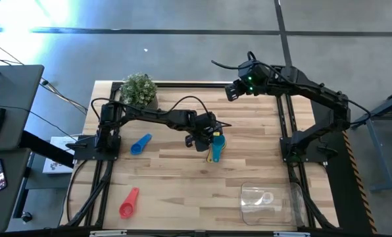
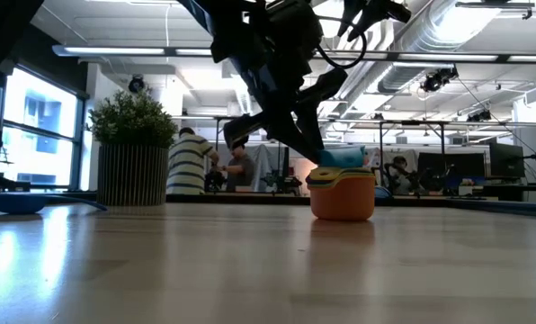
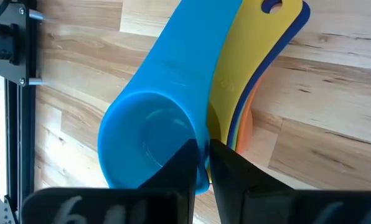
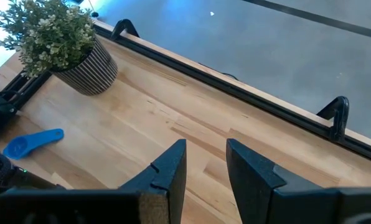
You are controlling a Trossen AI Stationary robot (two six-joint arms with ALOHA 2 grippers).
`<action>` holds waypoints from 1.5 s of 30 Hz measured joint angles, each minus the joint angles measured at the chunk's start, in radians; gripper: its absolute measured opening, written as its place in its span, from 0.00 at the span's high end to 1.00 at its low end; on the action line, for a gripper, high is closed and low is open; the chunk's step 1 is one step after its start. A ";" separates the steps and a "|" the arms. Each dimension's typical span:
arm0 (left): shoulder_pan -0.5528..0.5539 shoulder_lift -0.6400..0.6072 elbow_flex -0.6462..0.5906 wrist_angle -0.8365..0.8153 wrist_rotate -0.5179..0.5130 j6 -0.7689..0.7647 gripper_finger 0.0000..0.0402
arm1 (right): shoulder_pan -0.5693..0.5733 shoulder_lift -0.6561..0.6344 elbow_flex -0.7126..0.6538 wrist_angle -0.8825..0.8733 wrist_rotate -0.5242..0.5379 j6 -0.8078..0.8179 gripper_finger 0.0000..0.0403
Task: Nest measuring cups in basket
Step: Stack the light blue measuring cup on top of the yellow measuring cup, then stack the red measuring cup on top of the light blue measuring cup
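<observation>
A nested stack of measuring cups (image 1: 216, 149) stands on the table's middle, a teal cup (image 3: 154, 124) on top, with yellow (image 3: 235, 68) and orange (image 2: 343, 203) cups under it. My left gripper (image 3: 208, 165) is down on this stack, shut on the teal cup. A blue cup (image 1: 141, 144) lies alone to the left, and a red cup (image 1: 129, 203) lies near the front left. The clear basket (image 1: 288, 210) sits at the front right with a pale thing inside. My right gripper (image 4: 204, 168) hangs open, high over the far edge. My left gripper pinches the teal cup's bowl wall (image 3: 205, 146) on the side next to the yellow cup. One finger (image 3: 182, 165) is inside the bowl and the other (image 3: 235, 171) outside, coming from above. The teal cup sits nested in the stack, which rests on the table.
A potted plant (image 1: 139, 89) stands at the far left of the table, close to the left arm's base. Black rails run along the table's edges (image 4: 260, 102). Bare wood lies between the stack and the basket. People show in the room beyond the table.
</observation>
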 joint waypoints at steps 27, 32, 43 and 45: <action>-0.010 -0.001 0.000 0.013 -0.068 -0.079 0.90 | 0.000 0.000 0.000 0.000 -0.040 -0.001 0.74; -0.010 -0.001 0.000 0.013 -0.068 -0.081 0.84 | 0.000 0.000 0.000 0.000 -0.040 -0.001 0.74; -0.014 -0.001 0.000 0.013 -0.216 -0.157 0.74 | 0.000 0.000 0.000 0.000 -0.046 0.002 0.74; -0.014 -0.001 0.000 0.012 -0.273 -0.170 0.75 | 0.000 0.000 0.000 0.000 -0.047 0.003 0.74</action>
